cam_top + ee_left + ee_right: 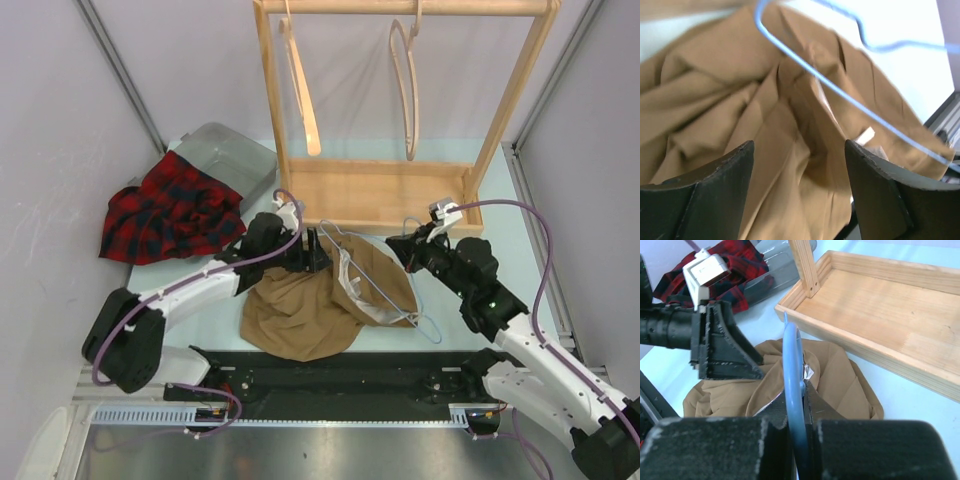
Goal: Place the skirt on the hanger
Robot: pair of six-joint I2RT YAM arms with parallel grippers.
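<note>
Top view: skirt [300, 315] lies crumpled on the counter [508, 210], hanger [384, 284] across it, and left fingers [316, 252] sit at its upper edge.
Left wrist: left fingers spread wide and empty; pinch one waistband layer, not a bunch.
Right wrist: right fingers [730, 450] clamped on the hanger wire; keep it level.

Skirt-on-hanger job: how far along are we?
Done: the right pincer is shut on the blue wire hanger, which lies across the tan skirt. In hand: the left pincer is open, just above the bunched fabric. Left: grip the skirt and get it onto the hanger; it is crumpled on the table.
</note>
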